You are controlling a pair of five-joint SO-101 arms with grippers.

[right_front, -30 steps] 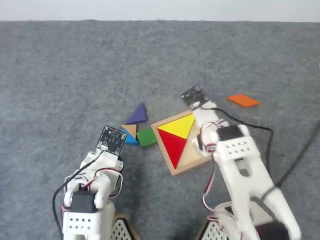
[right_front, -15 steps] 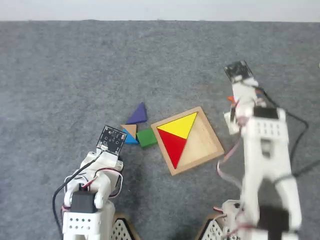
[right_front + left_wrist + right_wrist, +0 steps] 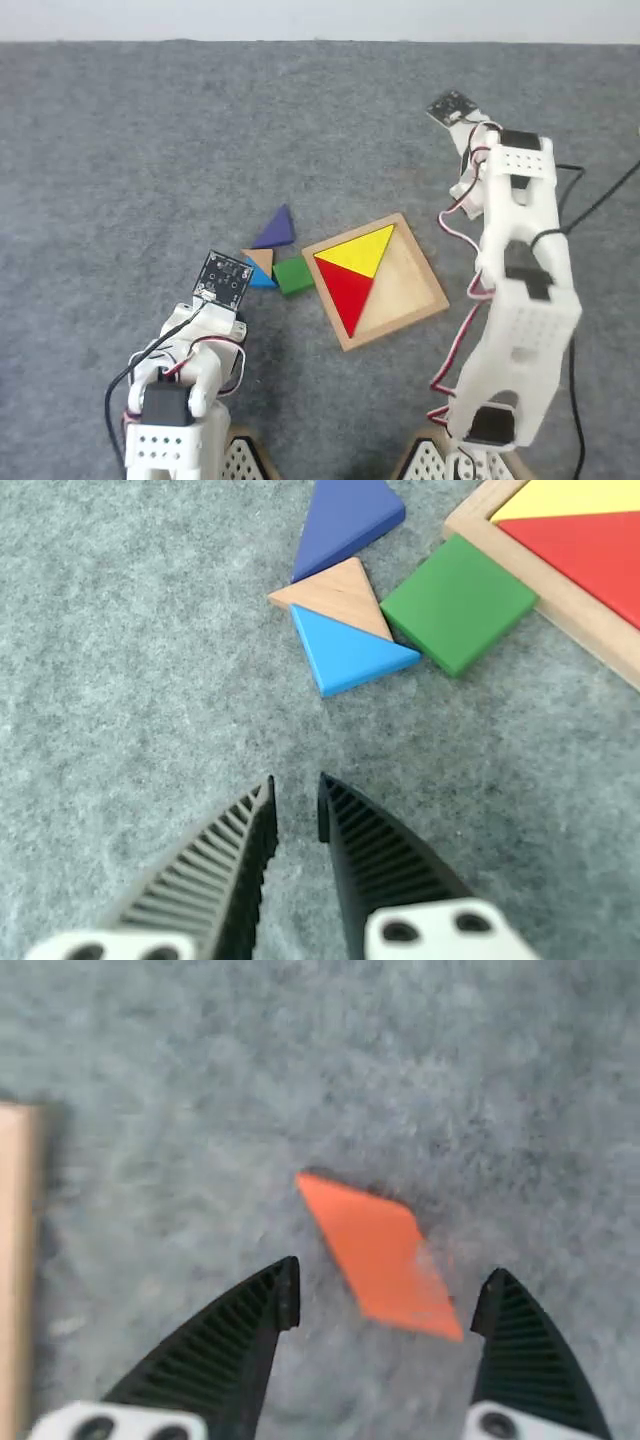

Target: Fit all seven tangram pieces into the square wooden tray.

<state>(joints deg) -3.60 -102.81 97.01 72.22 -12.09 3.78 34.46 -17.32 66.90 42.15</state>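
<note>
The square wooden tray [image 3: 420, 285] holds a yellow triangle [image 3: 360, 250] and a red triangle [image 3: 345, 290]. Left of it lie a green square [image 3: 292, 275], a blue triangle [image 3: 264, 280], a small wood-coloured triangle [image 3: 260, 260] and a purple triangle [image 3: 275, 230]. My left gripper [image 3: 295, 795] hovers partly open over bare carpet, short of the blue triangle [image 3: 345, 655]. My right gripper [image 3: 392, 1278] is open above the orange parallelogram [image 3: 380, 1255], one finger on each side of it. In the high view the right arm [image 3: 510, 230] covers that piece.
Grey carpet [image 3: 150, 150] covers the whole table. The tray's rim [image 3: 15, 1260] shows at the edge of the right wrist view. In the left wrist view the tray rim [image 3: 590, 630] lies beside the green square [image 3: 455, 605]. The left arm [image 3: 190, 370] stands at the front left.
The right arm has swung from above the tray's far corner out to the right and stretched over the orange parallelogram. The left arm has stayed still.
</note>
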